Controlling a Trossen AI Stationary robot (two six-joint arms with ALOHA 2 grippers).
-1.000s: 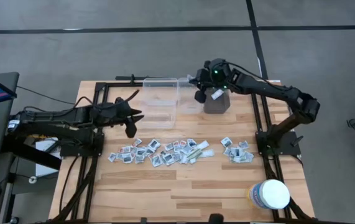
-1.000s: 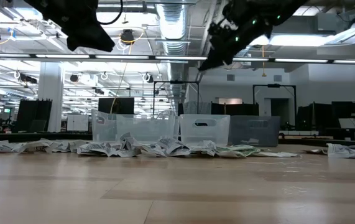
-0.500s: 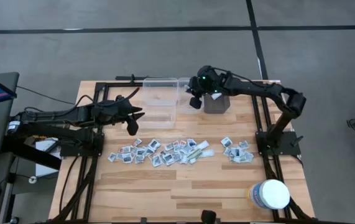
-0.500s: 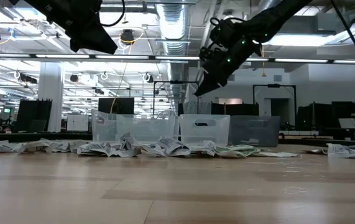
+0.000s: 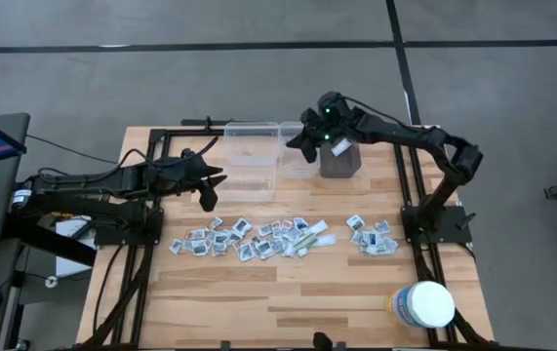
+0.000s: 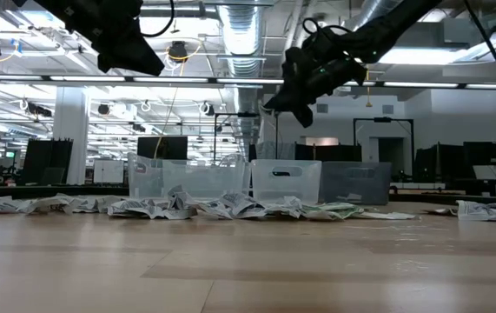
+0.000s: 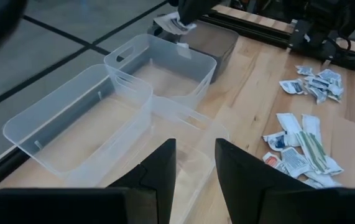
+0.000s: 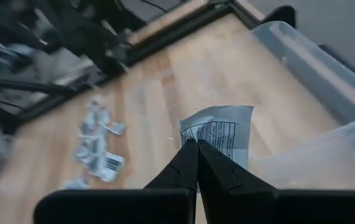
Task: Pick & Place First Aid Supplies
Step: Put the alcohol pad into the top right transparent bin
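Observation:
The first aid supplies lie as small flat packets in a long pile (image 5: 254,237) mid-table and a smaller pile (image 5: 373,237) to its right. My right gripper (image 8: 196,144) hangs at the far side over the small clear bin (image 5: 298,168), shut on one white printed packet (image 8: 217,134). That packet (image 7: 171,25) also shows in the left wrist view. My left gripper (image 7: 196,155) stands open with nothing between its fingers, above the left edge of the large clear bin (image 5: 251,161). My right gripper pinches the packet between its two fingertips at one edge (image 8: 197,138). The rest of the packet sticks out past the tips. The fingers slant downward from the table's right side. The packet is lifted clear, above the bin and the table.
A dark grey bin (image 5: 339,161) stands right of the small clear bin. A white round tub (image 5: 424,304) sits at the near right corner. Black frame rails (image 5: 410,185) run along both sides of the table. Bare wood lies in front of the piles.
My right gripper has rolled about its own line, sunk a little and shifted toward the table's left, from over the far end of the small clear bin toward its middle. It has stayed shut on the packet. My left arm has kept still.

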